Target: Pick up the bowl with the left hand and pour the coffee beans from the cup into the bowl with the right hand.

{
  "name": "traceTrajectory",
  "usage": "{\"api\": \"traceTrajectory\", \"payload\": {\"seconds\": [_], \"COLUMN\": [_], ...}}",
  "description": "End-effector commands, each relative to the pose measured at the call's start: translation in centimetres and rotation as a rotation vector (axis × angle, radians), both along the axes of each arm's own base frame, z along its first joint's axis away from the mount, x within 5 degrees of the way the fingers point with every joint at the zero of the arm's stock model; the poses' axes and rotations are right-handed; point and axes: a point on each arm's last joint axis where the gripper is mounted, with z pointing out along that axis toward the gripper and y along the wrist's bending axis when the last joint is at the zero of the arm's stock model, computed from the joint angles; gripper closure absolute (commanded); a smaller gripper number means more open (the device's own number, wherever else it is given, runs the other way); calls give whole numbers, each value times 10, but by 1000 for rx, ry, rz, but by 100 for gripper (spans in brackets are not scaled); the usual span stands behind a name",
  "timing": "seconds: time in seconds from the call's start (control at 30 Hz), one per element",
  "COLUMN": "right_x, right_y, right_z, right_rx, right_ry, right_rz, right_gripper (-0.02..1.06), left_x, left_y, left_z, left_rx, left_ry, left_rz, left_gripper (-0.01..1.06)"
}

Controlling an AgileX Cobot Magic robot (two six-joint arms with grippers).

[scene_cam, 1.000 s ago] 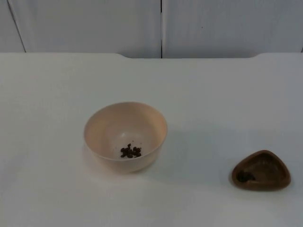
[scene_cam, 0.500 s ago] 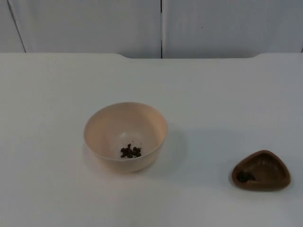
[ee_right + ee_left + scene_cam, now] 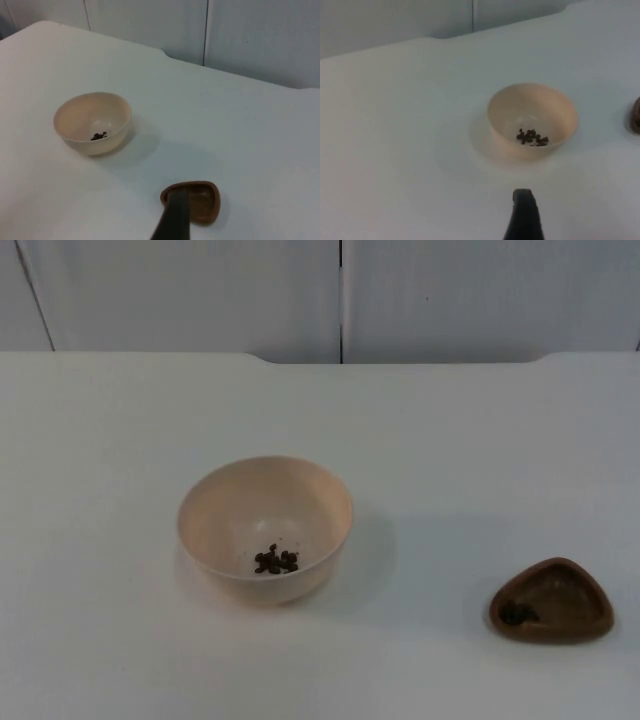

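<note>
Since nothing on the table has shifted over the last second, the pour looks finished; both arms are moving, pulled back. Cream bowl point(image 3: 265, 528) sits upright left of centre with a small heap of coffee beans point(image 3: 275, 561) on its floor. Brown rounded-triangle cup point(image 3: 552, 601) rests well apart to its right, near the front edge, a dark bit left inside. Left gripper point(image 3: 522, 217) looks onto the bowl, right gripper point(image 3: 175, 215) hangs over the cup; whether either claw is apart or together cannot be told.
</note>
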Motion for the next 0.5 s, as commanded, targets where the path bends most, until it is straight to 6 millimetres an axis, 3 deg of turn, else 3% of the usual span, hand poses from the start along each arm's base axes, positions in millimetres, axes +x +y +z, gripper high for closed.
{"api": "traceTrajectory", "payload": {"seconds": [0.0,0.13,0.3,0.47], "right_x": [-4,-9,-9,-9], "right_y": [-2,-5,-4,-4], "right_z": [-2,-11,-37,-37], "right_rx": [-10,-39,-50,-39], "right_ry": [5,42,88,91], "right_rz": [8,4,5,-3], "right_gripper": [35,35,35,35], "left_x": [-6,-10,-7,-2], "left_y": [2,4,2,-2], "left_z": [-4,-4,-18,-25], "left_rx": [-2,-2,28,30], "left_ry": [-4,-31,35,34], "left_rz": [-16,-14,-16,-37], "left_gripper": [46,46,46,46]}}
